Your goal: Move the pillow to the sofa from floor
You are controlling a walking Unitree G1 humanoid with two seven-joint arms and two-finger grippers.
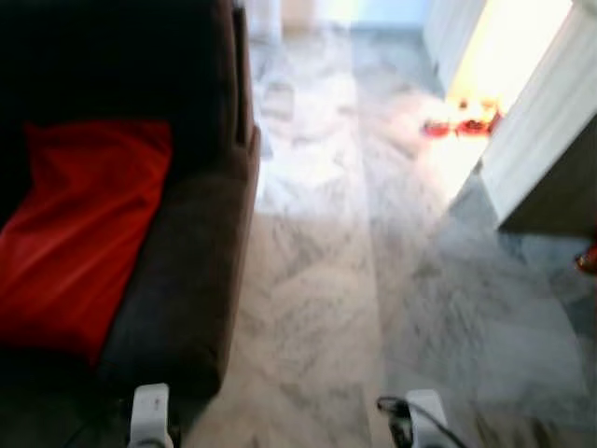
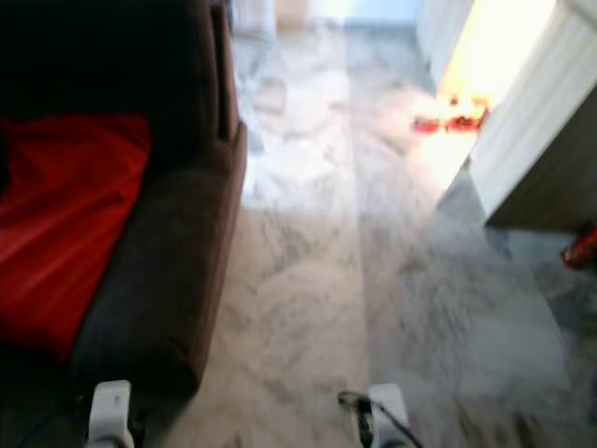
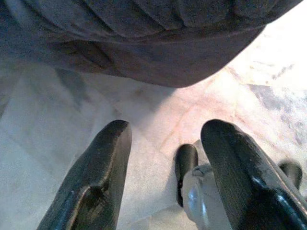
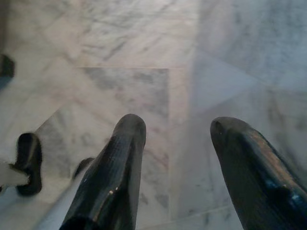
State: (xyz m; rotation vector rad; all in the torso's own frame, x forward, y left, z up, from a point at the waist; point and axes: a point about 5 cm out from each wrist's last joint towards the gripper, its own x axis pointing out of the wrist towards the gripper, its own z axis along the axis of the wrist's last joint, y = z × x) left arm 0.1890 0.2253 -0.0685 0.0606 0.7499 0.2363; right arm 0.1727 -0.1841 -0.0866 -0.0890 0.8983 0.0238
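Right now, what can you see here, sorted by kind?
Sofa: 1
Red pillow lying on its seat: 1
Small red things on the floor by the bright doorway, blurred: about 2
Grippers, left and right, both open: 2
Total: about 6

One red pillow (image 1: 79, 233) lies on one dark sofa (image 1: 196, 280). Two claws hang over the marble floor (image 1: 317, 280), the left claw (image 3: 165, 158) and the right claw (image 4: 177, 158), each with two black fingers spread apart
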